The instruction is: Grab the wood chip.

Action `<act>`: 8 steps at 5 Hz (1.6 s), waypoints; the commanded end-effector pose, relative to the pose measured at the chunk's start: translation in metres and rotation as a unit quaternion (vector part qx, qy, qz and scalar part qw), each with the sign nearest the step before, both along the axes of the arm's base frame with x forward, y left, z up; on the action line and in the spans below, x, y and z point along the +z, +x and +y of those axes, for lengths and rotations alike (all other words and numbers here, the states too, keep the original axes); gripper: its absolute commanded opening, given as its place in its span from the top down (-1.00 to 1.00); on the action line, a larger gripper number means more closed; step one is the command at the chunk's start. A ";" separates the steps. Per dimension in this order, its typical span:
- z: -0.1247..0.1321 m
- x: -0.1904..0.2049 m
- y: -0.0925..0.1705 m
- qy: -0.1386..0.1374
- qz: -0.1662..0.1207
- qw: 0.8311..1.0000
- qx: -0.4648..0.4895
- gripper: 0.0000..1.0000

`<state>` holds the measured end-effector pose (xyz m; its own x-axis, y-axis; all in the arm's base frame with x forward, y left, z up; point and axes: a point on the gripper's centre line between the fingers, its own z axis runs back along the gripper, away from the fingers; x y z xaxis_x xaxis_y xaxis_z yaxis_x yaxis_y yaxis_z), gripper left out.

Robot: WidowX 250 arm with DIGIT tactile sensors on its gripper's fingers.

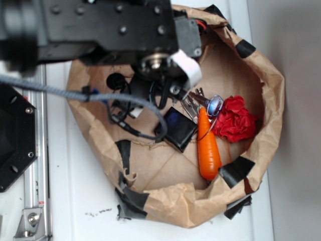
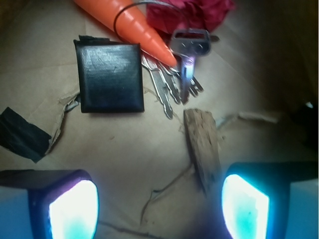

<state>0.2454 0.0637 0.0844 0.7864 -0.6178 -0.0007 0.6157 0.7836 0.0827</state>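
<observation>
Brown paper nest point(image 1: 165, 165): one wood chip point(image 2: 202, 144), one carrot point(image 2: 132, 20), one wallet point(image 2: 109, 77); claw point(image 2: 159, 209) spread wide, empty

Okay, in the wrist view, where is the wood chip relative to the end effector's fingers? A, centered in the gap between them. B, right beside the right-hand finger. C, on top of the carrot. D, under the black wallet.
B: the wood chip lies on the paper with its lower end next to the picture's right-hand finger, well off the middle of the open end effector.
</observation>
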 end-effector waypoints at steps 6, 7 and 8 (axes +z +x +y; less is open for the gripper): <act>-0.004 -0.066 0.025 -0.052 0.024 0.998 -0.034 -1.00; 0.000 -0.072 0.026 -0.049 0.030 0.998 -0.025 -1.00; 0.001 -0.072 0.026 -0.053 0.021 0.998 -0.015 1.00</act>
